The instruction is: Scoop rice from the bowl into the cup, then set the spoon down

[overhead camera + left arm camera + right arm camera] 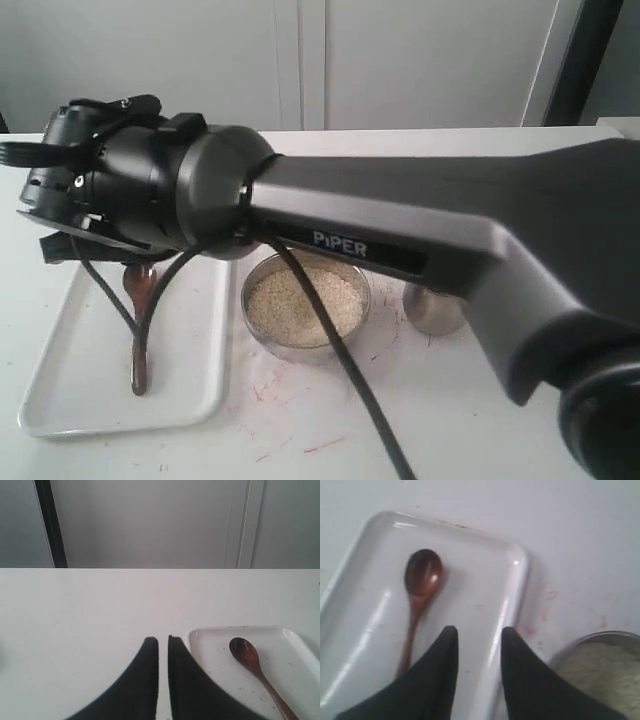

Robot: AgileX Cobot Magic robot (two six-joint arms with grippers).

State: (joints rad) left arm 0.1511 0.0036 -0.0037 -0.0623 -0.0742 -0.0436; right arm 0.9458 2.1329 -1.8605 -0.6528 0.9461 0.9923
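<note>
The slim reddish-brown wooden spoon (421,577) is lying flat in the white rectangular plastic tray (470,585), its oval scoop facing up and nothing touching it. The tray is sitting on the white bench (460,400), toward the left in the exterior view. Just beside the tray's edge, the round shiny steel bowl (300,352) is holding a level mass of off-white rice grains (285,305). The small rounded steel cup (432,310) is standing near the bowl on its far side from the tray, apart from it. It is partly hidden by the dark grey right arm (420,215), which is reaching across the exterior view from the right, its wrist hanging over the tray.

The right arm's jaws are standing spread with a clear gap, holding nothing, and are hovering above the tray beside the spoon's handle. The left arm's jaws are pressing almost together, only a thin slit showing between them, gripping nothing. They are hovering over bare bench just beside a corner of the tray. Faint red smears (270,385) are marking the bench in front of the bowl. Whether the cup is holding any rice, I cannot tell.
</note>
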